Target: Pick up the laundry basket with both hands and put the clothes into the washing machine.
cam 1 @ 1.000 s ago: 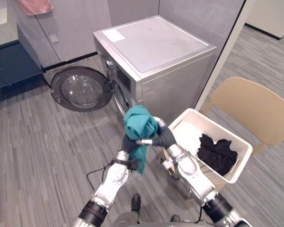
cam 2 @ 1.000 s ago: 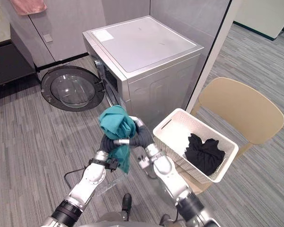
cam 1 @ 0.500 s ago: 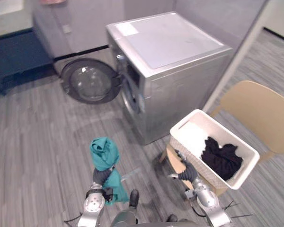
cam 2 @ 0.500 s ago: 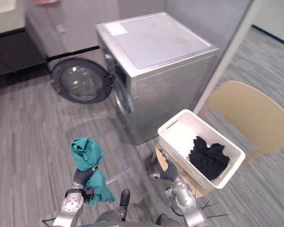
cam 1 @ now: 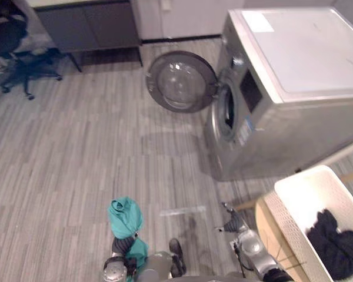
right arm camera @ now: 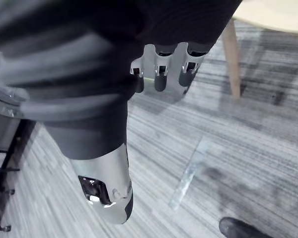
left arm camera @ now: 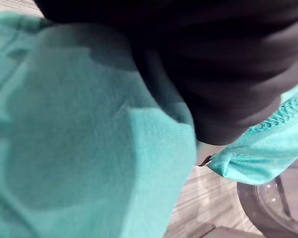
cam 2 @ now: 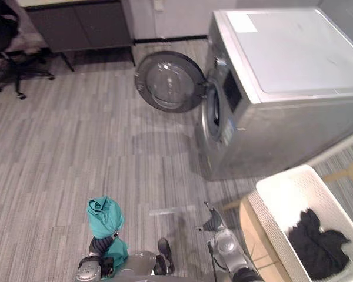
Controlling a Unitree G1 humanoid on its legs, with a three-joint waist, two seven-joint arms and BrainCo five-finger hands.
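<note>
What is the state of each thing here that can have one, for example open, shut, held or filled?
washing machine door, swung open.
left hand, shut on the teal garment.
teal garment, bunched, held up off the floor.
right hand, open, holding nothing.
laundry basket, upright on the chair, touched by neither hand.
black garment, lying inside the laundry basket.

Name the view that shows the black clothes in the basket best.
The right eye view: the black clothes lie whole in the white laundry basket, well inside the picture. The left eye view shows them against its right edge, the basket cut off. The left wrist view looks at the teal cloth.
</note>
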